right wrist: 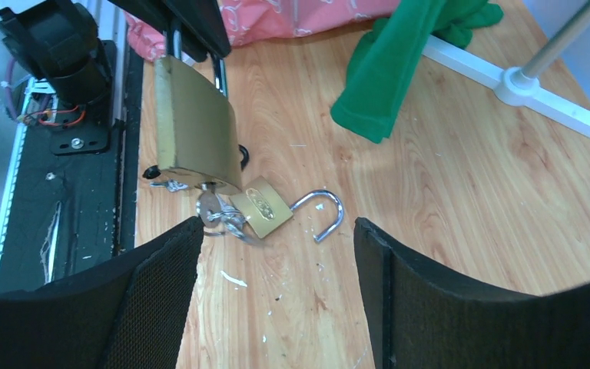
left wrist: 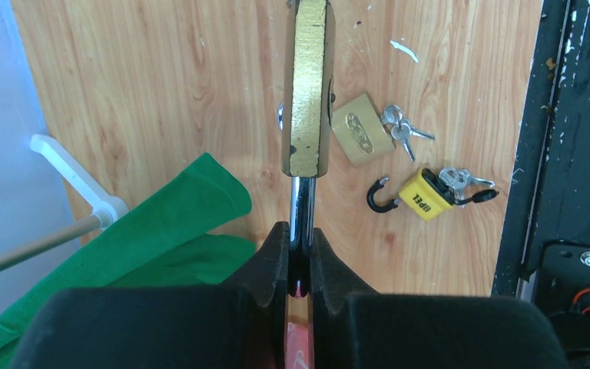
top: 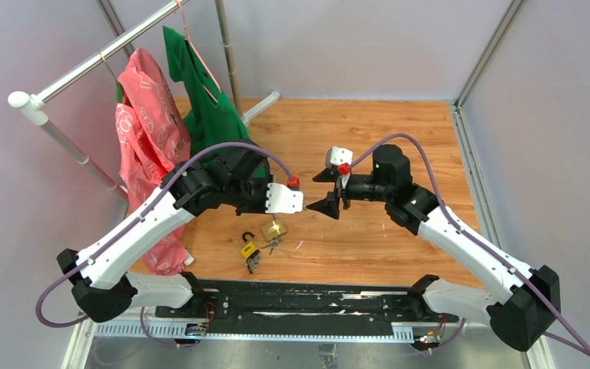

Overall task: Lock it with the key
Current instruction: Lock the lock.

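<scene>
The large brass padlock (right wrist: 192,123) hangs by its shackle, pinched in the left gripper (left wrist: 299,238), just ahead of the right gripper (right wrist: 276,231), whose fingers stand wide apart. The next step is likely to grip and turn what looks like its key (right wrist: 212,192).

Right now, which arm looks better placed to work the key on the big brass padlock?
The right, I'd say. The left hand is shut on the big brass padlock by its steel shackle, holding it above the table, so it is busy. The right hand is open, empty and facing the padlock.
</scene>
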You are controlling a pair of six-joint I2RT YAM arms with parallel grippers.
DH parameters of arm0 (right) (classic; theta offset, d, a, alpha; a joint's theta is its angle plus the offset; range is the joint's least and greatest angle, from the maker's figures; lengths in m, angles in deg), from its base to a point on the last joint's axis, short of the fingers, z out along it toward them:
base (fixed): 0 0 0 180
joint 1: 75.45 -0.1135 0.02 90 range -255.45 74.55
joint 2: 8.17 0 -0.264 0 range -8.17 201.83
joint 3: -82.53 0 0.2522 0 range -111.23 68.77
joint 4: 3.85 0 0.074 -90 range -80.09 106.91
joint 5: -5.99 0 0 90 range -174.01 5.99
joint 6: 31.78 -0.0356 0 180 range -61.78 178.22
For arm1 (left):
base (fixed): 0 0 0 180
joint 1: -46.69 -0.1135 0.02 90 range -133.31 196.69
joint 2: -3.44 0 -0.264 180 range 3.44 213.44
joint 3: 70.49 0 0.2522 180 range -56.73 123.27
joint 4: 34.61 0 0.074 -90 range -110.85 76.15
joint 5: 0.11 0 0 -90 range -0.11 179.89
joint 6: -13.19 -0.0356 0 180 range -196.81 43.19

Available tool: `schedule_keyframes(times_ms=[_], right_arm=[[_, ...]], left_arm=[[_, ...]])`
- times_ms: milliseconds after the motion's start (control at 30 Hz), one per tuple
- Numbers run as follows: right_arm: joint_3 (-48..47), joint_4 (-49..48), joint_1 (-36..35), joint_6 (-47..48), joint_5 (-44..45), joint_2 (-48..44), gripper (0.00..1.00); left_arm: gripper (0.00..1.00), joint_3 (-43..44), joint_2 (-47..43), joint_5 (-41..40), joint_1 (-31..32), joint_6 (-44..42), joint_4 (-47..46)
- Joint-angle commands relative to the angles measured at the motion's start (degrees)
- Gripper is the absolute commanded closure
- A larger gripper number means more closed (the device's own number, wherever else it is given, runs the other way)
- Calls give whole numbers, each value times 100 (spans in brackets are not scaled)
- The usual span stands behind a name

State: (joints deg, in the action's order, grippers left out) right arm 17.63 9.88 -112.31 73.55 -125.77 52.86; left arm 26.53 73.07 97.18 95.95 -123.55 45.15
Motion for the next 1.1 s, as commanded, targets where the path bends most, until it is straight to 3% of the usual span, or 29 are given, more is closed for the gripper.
schedule_keyframes(times_ms=[0,200,367,567,633,700,867,1067], right_arm=[[-377,257,-269,328,-392,226,26],[-484,398,-449,386,-482,445,27],[-515,381,-539,356,-329,576,49],[-571,422,-613,371,-290,635,64],[-574,433,-635,403,-312,623,75],[-587,621,-655,582,-249,582,100],[-375,1252,-482,1117,737,263,100],[460,969,819,634,1271,-378,100]], left_arm=[[100,296,-40,-1,23,68,-252],[100,261,-68,92,23,76,-259],[100,239,-86,118,23,111,-287],[100,209,-72,206,23,159,-330],[100,223,-64,232,23,167,-333],[100,208,-62,196,23,217,-333],[100,58,-170,-281,-107,-360,-329],[100,-229,-316,-644,-1054,-1382,-533]])
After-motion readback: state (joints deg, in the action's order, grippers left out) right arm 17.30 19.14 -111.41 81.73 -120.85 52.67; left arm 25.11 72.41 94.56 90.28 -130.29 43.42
